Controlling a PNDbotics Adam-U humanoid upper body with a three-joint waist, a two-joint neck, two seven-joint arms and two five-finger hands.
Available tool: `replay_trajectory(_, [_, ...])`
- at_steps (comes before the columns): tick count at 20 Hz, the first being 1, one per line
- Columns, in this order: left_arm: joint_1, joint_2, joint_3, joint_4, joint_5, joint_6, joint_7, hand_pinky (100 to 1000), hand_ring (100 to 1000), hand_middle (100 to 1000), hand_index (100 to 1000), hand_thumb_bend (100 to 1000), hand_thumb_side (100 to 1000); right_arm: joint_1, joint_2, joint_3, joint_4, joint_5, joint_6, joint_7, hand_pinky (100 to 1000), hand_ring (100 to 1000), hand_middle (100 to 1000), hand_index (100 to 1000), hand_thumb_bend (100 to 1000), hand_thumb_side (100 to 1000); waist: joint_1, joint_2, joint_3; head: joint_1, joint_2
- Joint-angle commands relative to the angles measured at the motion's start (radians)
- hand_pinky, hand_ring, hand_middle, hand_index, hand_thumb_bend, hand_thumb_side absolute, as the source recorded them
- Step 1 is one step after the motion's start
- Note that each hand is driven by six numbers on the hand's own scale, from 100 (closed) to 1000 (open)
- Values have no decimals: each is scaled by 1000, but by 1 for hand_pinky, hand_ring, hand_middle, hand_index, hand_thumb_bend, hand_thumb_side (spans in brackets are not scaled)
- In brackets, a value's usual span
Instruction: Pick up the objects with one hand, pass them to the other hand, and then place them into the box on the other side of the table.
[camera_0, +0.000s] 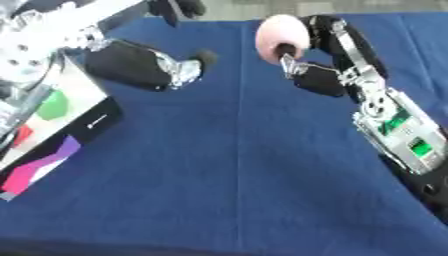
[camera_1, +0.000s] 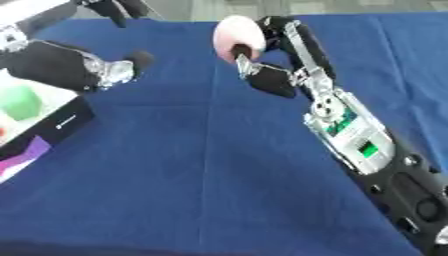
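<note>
We are seeing our right hand (camera_0: 302, 55) curling round one pink ball (camera_0: 278, 31) above the blue table (camera_0: 236, 165), our left hand (camera_0: 179, 67) blurring beside it, fingers unreadable, and one box (camera_0: 52, 125) getting cropped, holding one green item (camera_0: 52, 106)

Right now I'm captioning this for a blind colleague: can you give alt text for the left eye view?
The right robot hand holds a pale pink round object above a blue tablecloth. The left robot hand reaches in from the left, holding nothing. A box at the left edge contains a green object.
</note>
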Motion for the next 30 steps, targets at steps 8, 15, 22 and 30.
replay_trajectory(8, [-30,-56,-1,99,-54,-41,21,858,728,722,826,382,433,-29,-4,36,-57,21,-9,44,684,690,486,525,100,100,-3,-11,-2,14,-1])
replay_trajectory(15, [-30,-91,-7,119,-58,-52,31,857,723,717,824,394,423,-48,5,58,-82,24,-7,76,683,690,485,524,100,100,-7,-4,-5,21,-6])
replay_trajectory(22, [-33,-113,-16,114,-40,-64,25,860,718,713,817,476,430,-60,11,80,-88,33,-17,107,684,686,485,524,100,100,-8,2,-2,22,-4])
replay_trajectory(30, [-34,-129,-18,111,-47,-59,27,860,718,714,819,484,443,-59,24,87,-88,15,-20,112,682,684,485,523,100,100,-10,2,-4,22,-1])
